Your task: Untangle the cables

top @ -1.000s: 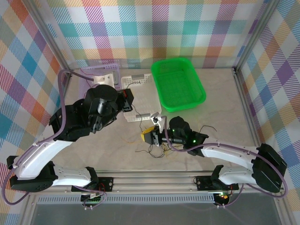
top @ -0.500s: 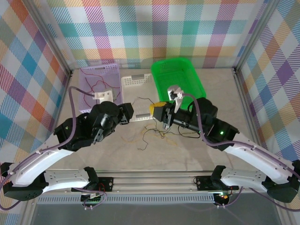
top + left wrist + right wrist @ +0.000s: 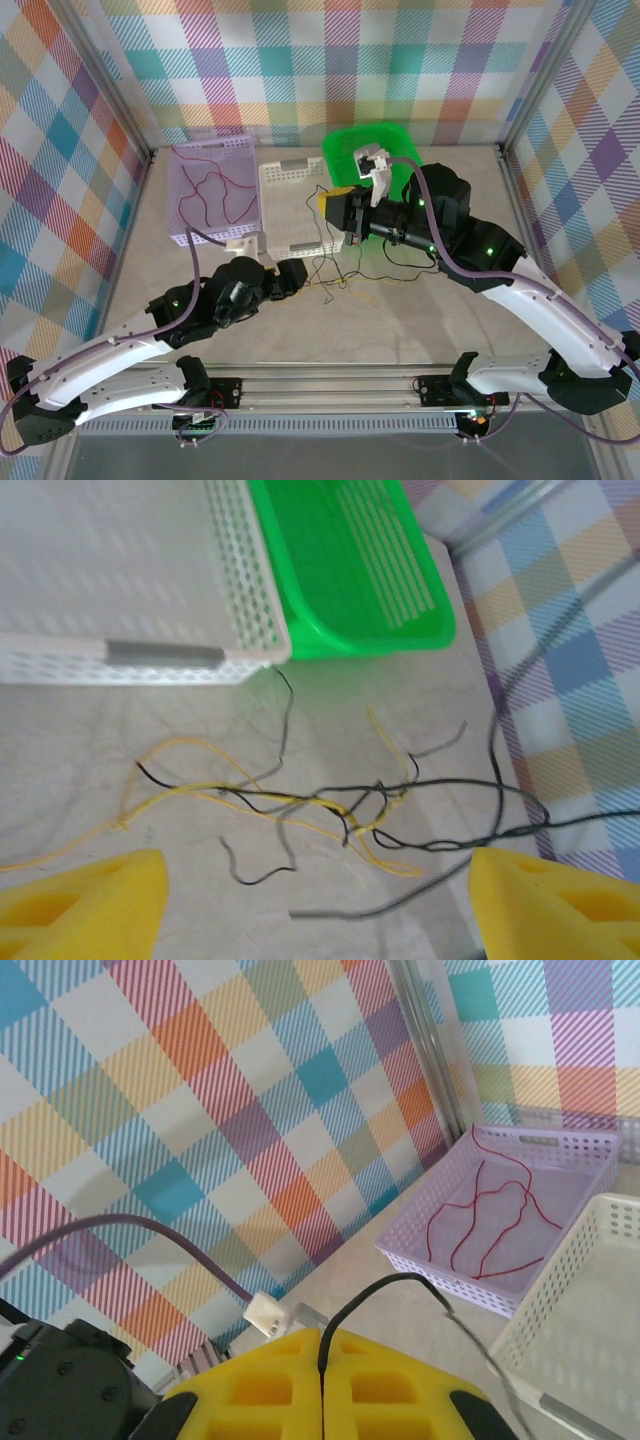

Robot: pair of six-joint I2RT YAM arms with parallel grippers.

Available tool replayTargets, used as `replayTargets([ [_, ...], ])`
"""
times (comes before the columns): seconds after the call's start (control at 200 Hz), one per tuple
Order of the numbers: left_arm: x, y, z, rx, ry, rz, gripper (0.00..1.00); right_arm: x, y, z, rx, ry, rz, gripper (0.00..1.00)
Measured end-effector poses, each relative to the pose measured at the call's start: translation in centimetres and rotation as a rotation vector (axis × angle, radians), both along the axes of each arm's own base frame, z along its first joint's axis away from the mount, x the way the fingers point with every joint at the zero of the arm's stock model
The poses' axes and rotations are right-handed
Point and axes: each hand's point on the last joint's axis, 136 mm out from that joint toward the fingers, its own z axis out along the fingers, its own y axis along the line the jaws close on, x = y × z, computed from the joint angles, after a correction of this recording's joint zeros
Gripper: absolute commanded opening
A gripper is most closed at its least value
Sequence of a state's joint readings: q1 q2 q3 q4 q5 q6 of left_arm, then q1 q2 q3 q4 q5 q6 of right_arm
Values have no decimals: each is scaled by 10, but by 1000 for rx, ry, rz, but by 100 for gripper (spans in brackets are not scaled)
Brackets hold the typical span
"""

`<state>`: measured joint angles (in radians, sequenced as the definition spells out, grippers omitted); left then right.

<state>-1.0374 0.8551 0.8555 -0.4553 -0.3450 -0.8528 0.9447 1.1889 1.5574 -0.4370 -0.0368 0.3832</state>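
A tangle of thin black and yellow cables (image 3: 338,282) (image 3: 330,805) lies on the table in front of the white basket. Several red cables (image 3: 215,190) (image 3: 500,1210) lie in the purple basket (image 3: 180,235) (image 3: 585,1145). My right gripper (image 3: 330,205) (image 3: 322,1360) hangs above the white basket's right edge, its yellow pads shut on a black cable (image 3: 395,1285) that loops up and trails down toward the tangle. My left gripper (image 3: 293,277) (image 3: 315,910) is well above the table near the tangle's left end. It is open, with its yellow fingertips (image 3: 80,905) wide apart and nothing between them.
The white basket (image 3: 285,175) (image 3: 250,590) stands in the middle at the back. The green basket (image 3: 350,140) (image 3: 340,570) is to its right, partly hidden under my right arm. Plaid walls and metal posts close in the table.
My left gripper opened and drew back from the baskets toward the near side. My right gripper rose and moved to the back with the black cable, stretching it out of the tangle.
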Motion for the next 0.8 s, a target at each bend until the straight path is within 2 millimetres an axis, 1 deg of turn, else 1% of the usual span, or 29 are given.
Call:
replayTargets([
  [0.08,-2,-10,-11,-28,8,-35,79,0,1,-1,-11,10,6,0],
  [0.145,-4,-17,-15,-55,9,-58,80,0,2,2,-13,14,14,0],
  [0.275,-6,-31,-17,-108,-4,-100,81,-3,3,15,0,9,34,0],
  [0.395,-8,-44,-24,-128,-7,-134,82,-9,1,28,22,-2,56,0],
  [0.53,-8,-49,-34,-132,-13,-153,82,-16,-1,40,44,-2,81,0],
  [0.725,-8,-55,-38,-146,-39,-180,82,-19,-3,61,71,-6,99,0],
  [0.8,-9,-58,-42,-146,-42,-190,81,-20,-3,65,77,-6,106,0],
])
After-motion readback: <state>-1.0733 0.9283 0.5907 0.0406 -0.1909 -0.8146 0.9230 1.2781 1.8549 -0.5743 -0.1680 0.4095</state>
